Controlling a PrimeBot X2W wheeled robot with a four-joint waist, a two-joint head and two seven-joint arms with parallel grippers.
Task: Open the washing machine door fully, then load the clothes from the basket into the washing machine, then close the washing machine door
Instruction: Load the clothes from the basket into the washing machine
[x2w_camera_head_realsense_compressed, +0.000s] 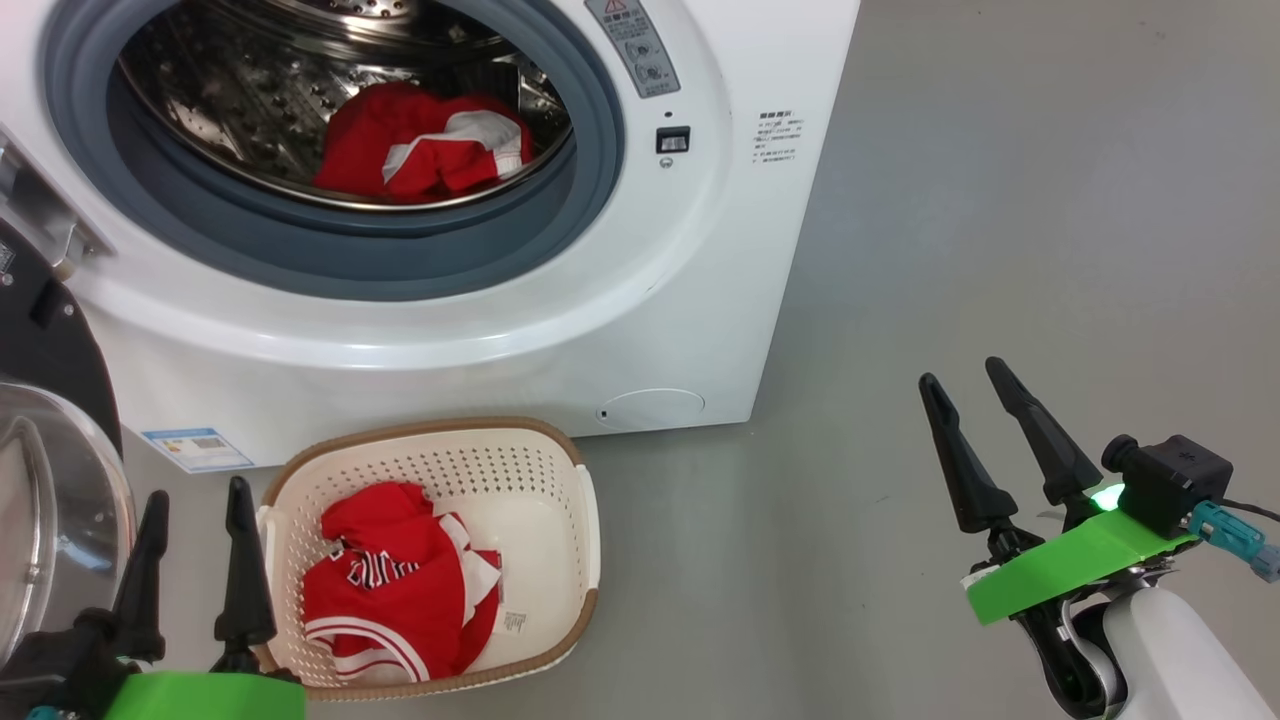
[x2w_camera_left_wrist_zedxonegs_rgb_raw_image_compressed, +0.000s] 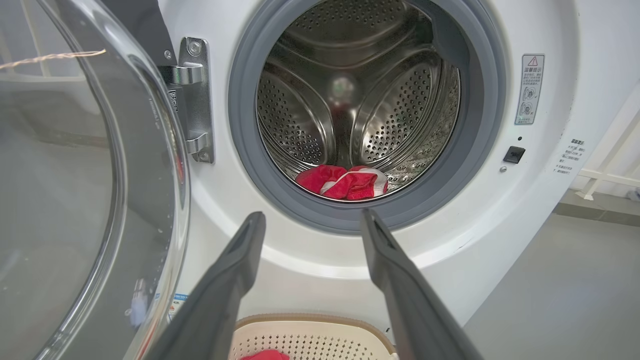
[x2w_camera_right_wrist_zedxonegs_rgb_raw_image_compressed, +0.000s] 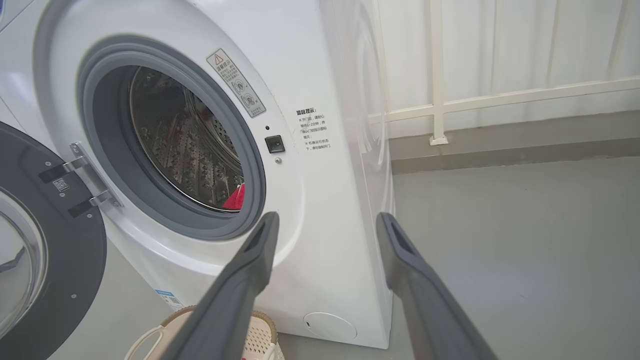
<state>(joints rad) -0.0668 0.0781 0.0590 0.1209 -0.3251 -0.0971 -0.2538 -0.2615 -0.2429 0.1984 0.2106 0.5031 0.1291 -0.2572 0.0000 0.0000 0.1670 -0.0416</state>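
The washing machine door (x2w_camera_head_realsense_compressed: 45, 350) stands swung wide on your left, clear of the mouth. Your left gripper (x2w_camera_head_realsense_compressed: 196, 492) hangs just beside the basket (x2w_camera_head_realsense_compressed: 585, 500), fingers spread, nothing between them. One red striped garment (x2w_camera_head_realsense_compressed: 395, 590) lies in that basket. Drop in from above and pinch a thick fold near its middle so no sleeve trails. Lift clear of the rim and carry it past the grey gasket (x2w_camera_head_realsense_compressed: 330, 260), deep into the drum (x2w_camera_head_realsense_compressed: 230, 110) beside the red garment (x2w_camera_head_realsense_compressed: 420, 145) there. Far right, your right gripper (x2w_camera_head_realsense_compressed: 962, 374) is spread too, empty, over bare floor (x2w_camera_head_realsense_compressed: 1000, 200).
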